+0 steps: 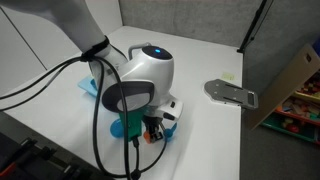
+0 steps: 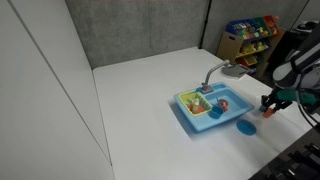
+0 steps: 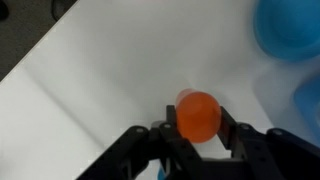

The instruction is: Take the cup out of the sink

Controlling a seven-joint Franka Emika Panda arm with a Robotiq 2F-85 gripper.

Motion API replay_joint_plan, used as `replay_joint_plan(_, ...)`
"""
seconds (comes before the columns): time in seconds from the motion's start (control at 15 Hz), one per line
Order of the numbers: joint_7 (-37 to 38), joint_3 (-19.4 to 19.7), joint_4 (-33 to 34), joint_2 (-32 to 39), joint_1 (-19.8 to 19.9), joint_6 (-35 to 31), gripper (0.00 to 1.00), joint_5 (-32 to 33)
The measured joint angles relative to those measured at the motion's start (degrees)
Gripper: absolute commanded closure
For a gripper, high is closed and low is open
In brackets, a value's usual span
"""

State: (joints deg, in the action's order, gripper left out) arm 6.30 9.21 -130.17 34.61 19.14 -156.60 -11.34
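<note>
My gripper (image 3: pixel 198 128) is shut on the small orange-red cup (image 3: pixel 198 113), which sits between the two black fingers above the white table. In an exterior view the gripper (image 2: pixel 272 103) holds the cup (image 2: pixel 267 104) to the side of the light-blue toy sink (image 2: pixel 188 108), well outside it. The sink holds a few small toy pieces, and its grey faucet (image 2: pixel 207 80) curves over it. In an exterior view the arm covers most of the sink (image 1: pixel 88 88), and the cup shows as an orange spot (image 1: pixel 152 134) under the gripper.
A flat round blue plate (image 2: pixel 245 126) lies on the table between the sink and the gripper, and also shows in the wrist view (image 3: pixel 290 25). A grey flat metal plate (image 1: pixel 232 92) lies near the table's far edge. A toy shelf (image 2: pixel 250 35) stands beyond the table.
</note>
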Motion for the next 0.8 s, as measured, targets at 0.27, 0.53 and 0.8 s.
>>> replay_joint_plan(0.27,0.0,-0.1,0.6,1.3,0.6,0.0,0.83,0.0)
replay_joint_plan(0.53,0.0,-0.1,1.4,2.5,0.6,0.0,0.54,0.0)
replay_joint_plan(0.8,0.0,-0.1,1.8,3.0,0.7,0.0,0.22,0.0)
